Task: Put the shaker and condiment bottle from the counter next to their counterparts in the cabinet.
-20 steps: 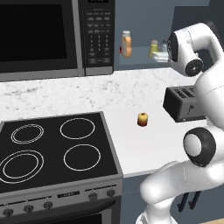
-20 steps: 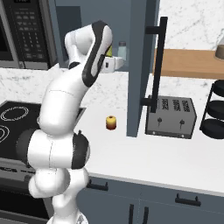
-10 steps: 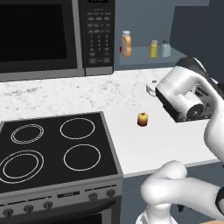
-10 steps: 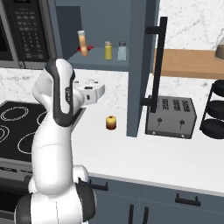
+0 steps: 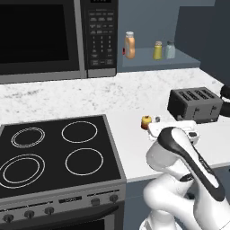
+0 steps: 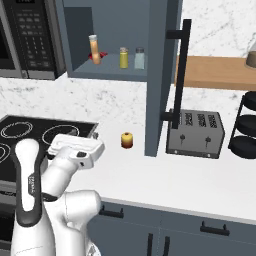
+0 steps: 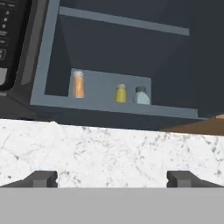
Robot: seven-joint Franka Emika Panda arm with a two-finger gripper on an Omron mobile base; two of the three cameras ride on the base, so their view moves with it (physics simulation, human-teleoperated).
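A black stove [image 5: 54,152] with four rings sits on the left. A big black microwave [image 5: 54,36] hangs above it. A grey toaster [image 6: 196,132] stands to the right. A small red and yellow object [image 6: 127,140] lies near the toaster.

shakers [image 6: 123,58]: 2 | orange bottle [image 6: 94,49]: 1 | toaster [image 6: 195,133]: 1 | stove burners [image 5: 79,131]: 4
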